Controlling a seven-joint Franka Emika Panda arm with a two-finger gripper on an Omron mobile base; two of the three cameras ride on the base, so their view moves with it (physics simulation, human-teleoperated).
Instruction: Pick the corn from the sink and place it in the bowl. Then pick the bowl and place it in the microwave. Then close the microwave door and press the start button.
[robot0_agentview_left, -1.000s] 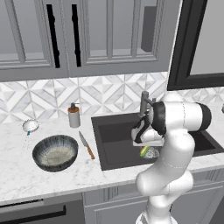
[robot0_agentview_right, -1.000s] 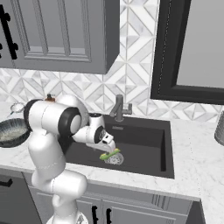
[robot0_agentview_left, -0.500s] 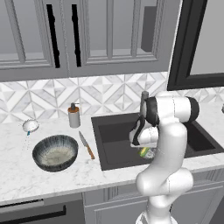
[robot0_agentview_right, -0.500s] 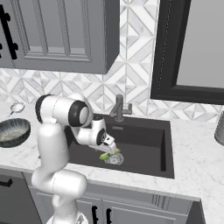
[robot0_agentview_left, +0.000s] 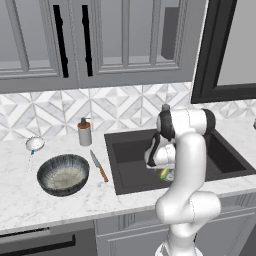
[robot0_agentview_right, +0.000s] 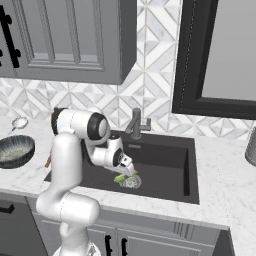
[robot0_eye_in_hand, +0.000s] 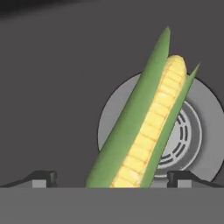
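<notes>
The corn (robot0_eye_in_hand: 144, 131), green husk around yellow kernels, lies aslant on the floor of the dark grey sink (robot0_agentview_left: 131, 150), partly over the round metal drain (robot0_eye_in_hand: 190, 131). My gripper (robot0_eye_in_hand: 114, 178) is open low over it, one fingertip on each side of the cob's near end, not touching it. The corn (robot0_agentview_right: 121, 177) shows under the gripper (robot0_agentview_right: 128, 170) by the drain (robot0_agentview_right: 133, 182); the corn (robot0_agentview_left: 164, 174) also peeks out beside my arm. The dark speckled bowl (robot0_agentview_left: 63, 173) stands empty on the counter left of the sink. The microwave is out of view.
A knife (robot0_agentview_left: 98, 166) lies between bowl and sink. A soap dispenser (robot0_agentview_left: 84, 132) and a small white strainer (robot0_agentview_left: 35, 145) stand toward the back wall. The grey faucet (robot0_agentview_right: 136, 124) rises behind the sink. A grey speckled item (robot0_agentview_right: 251, 147) sits at the far right.
The arm's upper links have swung over the sink while the hand stays low above the corn. The gripper stays open and the corn has not moved.
</notes>
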